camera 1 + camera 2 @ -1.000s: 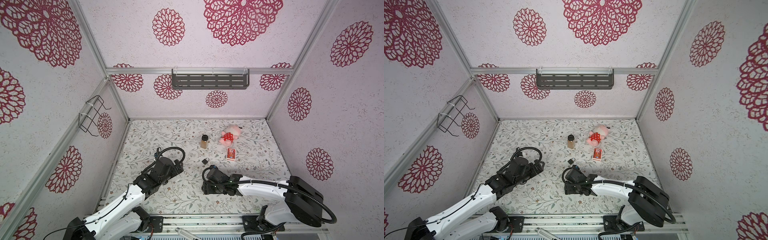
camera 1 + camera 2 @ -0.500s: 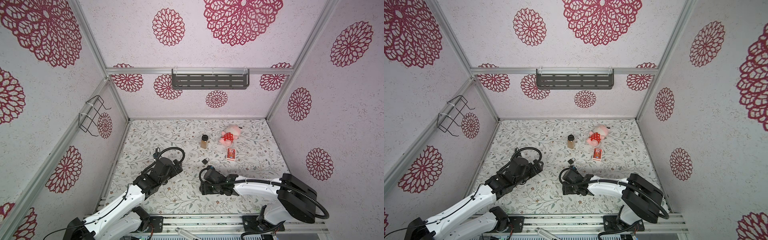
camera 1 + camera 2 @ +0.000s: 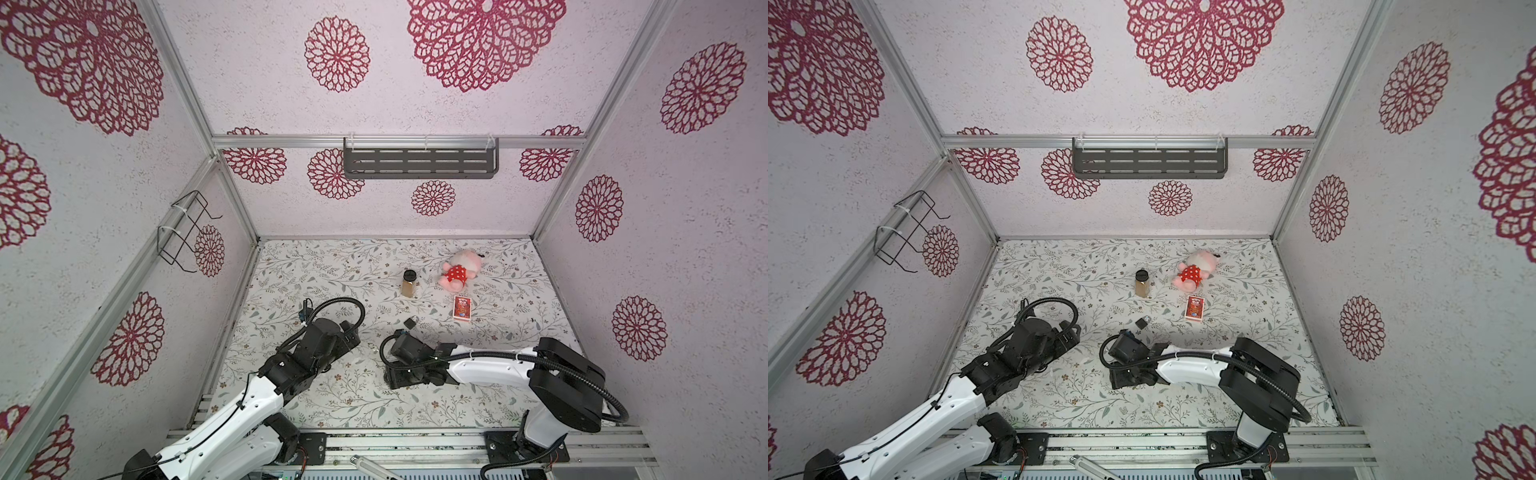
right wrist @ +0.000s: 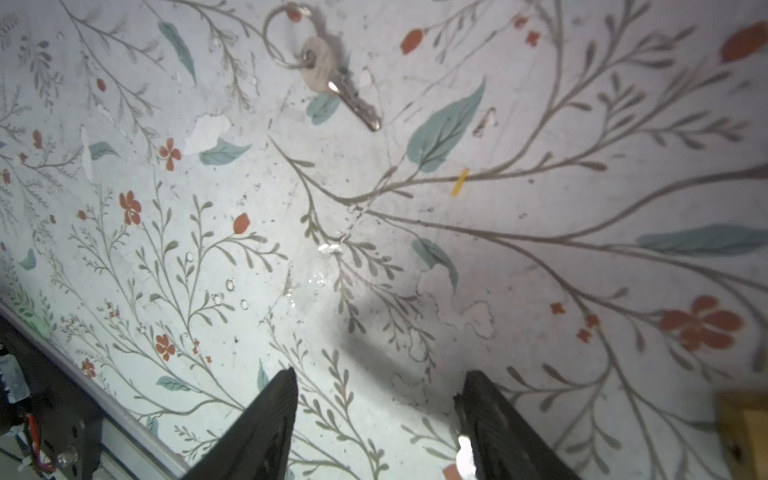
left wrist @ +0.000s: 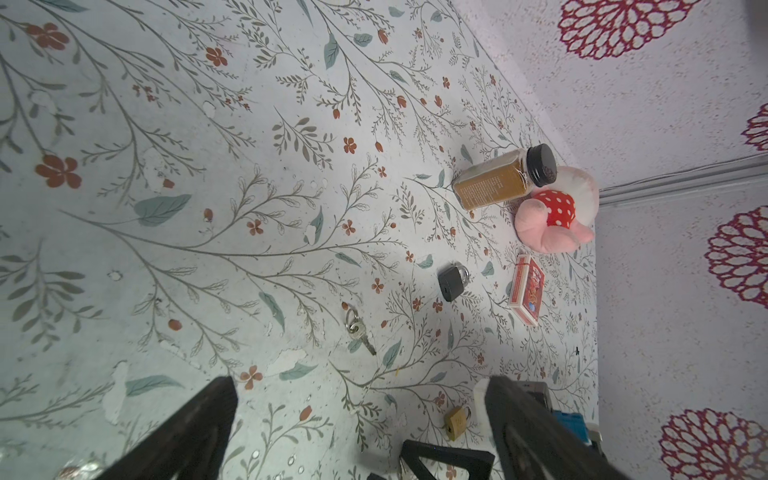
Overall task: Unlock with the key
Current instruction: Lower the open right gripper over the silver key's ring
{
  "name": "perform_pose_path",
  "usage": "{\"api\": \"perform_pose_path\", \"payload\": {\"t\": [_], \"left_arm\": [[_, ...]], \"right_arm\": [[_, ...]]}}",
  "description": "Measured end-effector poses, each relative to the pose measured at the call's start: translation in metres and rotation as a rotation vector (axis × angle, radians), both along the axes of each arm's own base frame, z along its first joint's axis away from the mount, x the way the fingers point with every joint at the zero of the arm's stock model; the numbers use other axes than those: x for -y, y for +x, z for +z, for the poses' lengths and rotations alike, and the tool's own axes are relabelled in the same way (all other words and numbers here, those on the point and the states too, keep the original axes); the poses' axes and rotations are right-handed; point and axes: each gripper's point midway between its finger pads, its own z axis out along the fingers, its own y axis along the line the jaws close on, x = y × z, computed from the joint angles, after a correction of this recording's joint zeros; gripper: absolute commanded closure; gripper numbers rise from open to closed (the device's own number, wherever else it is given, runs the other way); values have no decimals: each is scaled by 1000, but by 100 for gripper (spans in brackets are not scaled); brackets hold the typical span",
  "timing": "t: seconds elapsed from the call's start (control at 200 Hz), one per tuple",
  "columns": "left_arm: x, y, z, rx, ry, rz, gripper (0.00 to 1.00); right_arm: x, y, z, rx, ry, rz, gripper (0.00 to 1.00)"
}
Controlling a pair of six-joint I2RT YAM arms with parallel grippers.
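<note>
Floral paper covers the table (image 3: 311, 270). Nearest, the right gripper (image 4: 378, 376) hangs low, its fingers spread and pinching nothing. Left of it, the left gripper (image 5: 359, 386) has its fingers spread wide and empty too. Between the two lies the key (image 5: 358, 332) on its ring, flat and touched by neither. A brass padlock (image 5: 456, 422) lies near the right gripper. Farther off sit a black padlock (image 3: 409, 322), a card box (image 3: 461, 308), a spice jar (image 3: 409, 283) and a plush toy (image 3: 459, 270).
</note>
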Motion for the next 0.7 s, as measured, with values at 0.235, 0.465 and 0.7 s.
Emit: {"api": "perform_pose_path", "payload": {"t": [0.235,0.465,0.7], "left_arm": [[0,-4,-4,-21,-19,10,3],[3,-9,-12,-37,-49,-1,3],[17,-10,-14,-33,-72,-41,3]], "right_arm": [[17,-4,12,15,-42,2,39],[41,-14,16,13,-66,-4,50],[58,-22,7,-12,-125,3,57]]}}
